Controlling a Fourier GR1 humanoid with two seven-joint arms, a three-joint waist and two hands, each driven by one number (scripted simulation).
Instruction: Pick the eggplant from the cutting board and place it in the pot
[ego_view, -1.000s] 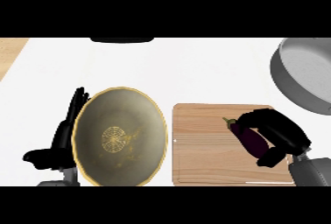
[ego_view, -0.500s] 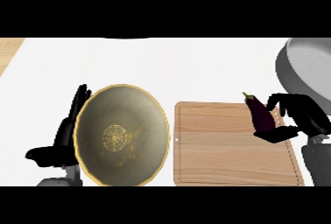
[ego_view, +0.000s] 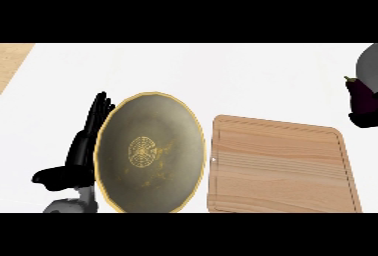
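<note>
The dark purple eggplant is at the view's right edge, lifted off the wooden cutting board and held upright with its green stem on top. My right hand is curled round its lower end; only a bit of black hand shows at the edge. A sliver of the grey pot shows at the upper right edge, just behind the eggplant. The board lies bare. My left hand rests open at the left, fingers up, partly behind the plate.
A large olive plate with a gold rim and a gold pattern lies left of the board, almost touching it. The counter is white, with a strip of light wood at the upper left.
My right hand has carried the eggplant off the board, up and to the right toward the pot, nearly out of view. The view has shifted. The left hand has stayed put.
</note>
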